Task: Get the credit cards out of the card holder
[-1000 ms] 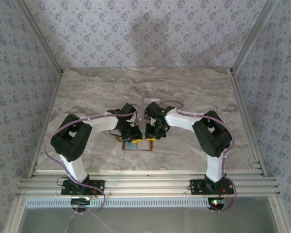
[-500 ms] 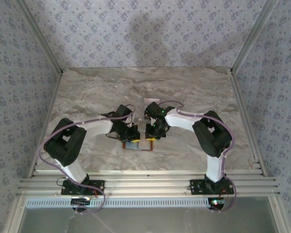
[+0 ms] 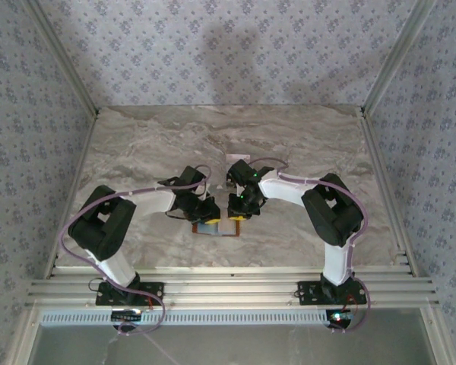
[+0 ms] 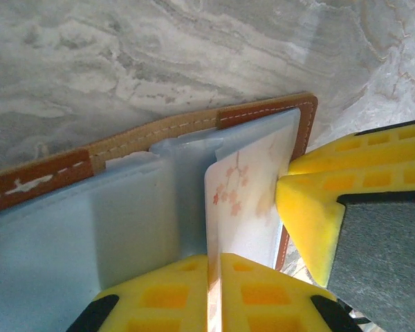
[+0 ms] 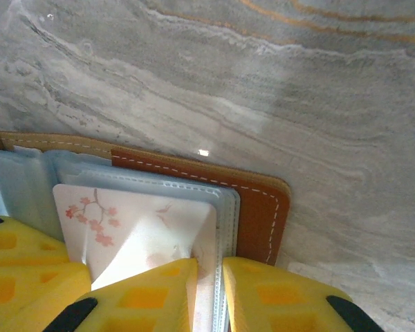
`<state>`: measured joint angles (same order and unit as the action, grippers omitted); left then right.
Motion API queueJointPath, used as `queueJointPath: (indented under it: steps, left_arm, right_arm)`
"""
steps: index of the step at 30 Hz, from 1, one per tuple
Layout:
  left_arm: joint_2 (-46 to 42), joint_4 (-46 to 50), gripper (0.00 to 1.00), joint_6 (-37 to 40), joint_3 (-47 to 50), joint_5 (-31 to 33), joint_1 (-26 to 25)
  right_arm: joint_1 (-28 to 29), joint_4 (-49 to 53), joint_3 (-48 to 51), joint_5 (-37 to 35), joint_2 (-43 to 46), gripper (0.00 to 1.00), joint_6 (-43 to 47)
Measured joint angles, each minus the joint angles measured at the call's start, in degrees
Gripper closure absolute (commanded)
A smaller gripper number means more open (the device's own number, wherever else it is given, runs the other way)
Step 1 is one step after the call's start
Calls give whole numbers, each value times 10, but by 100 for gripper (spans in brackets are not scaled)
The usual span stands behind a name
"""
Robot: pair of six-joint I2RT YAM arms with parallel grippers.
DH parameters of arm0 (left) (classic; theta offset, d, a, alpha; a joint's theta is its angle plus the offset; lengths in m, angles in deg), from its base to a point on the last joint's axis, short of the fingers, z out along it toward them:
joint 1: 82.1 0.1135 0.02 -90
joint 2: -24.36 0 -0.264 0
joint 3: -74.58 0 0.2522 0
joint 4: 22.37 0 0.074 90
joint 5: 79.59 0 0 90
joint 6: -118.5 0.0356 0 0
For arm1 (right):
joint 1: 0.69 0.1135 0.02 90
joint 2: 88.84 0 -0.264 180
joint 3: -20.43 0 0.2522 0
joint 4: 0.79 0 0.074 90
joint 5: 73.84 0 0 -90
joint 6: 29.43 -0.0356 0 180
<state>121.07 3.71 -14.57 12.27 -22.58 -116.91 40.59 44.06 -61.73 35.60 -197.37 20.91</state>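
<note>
Within the last second the left arm's elbow had dropped and swung outward, while the left hand stayed low over the open card holder, which lay on the marble table between the two arms, near its front edge. That hand was now closed on the edge of a whitish credit card, lifted on edge but apparently with its far end still in the grey-blue pocket. The right hand had not moved; it appeared partly open astride the holder's pocket edge, pinning it. The extraction seemed begun but not finished. No brand or lettering was legible, only a pink blossom sprig on the card.
</note>
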Motion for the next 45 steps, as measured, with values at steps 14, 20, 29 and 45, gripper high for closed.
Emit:
queueJointPath:
  steps: [14,20,29,45]
  left_arm:
    - [3,-24,89,-6,4,-7,0]
    - [2,-25,92,-5,4,-9,1]
    - [-11,-20,93,-2,4,-6,1]
    - [-30,-9,89,12,18,0,10]
  right_arm:
    - [0,-9,4,6,2,78,0]
    - [0,-9,5,6,2,78,0]
    - [0,-11,7,4,3,79,-4]
    - [6,-15,7,2,3,81,-4]
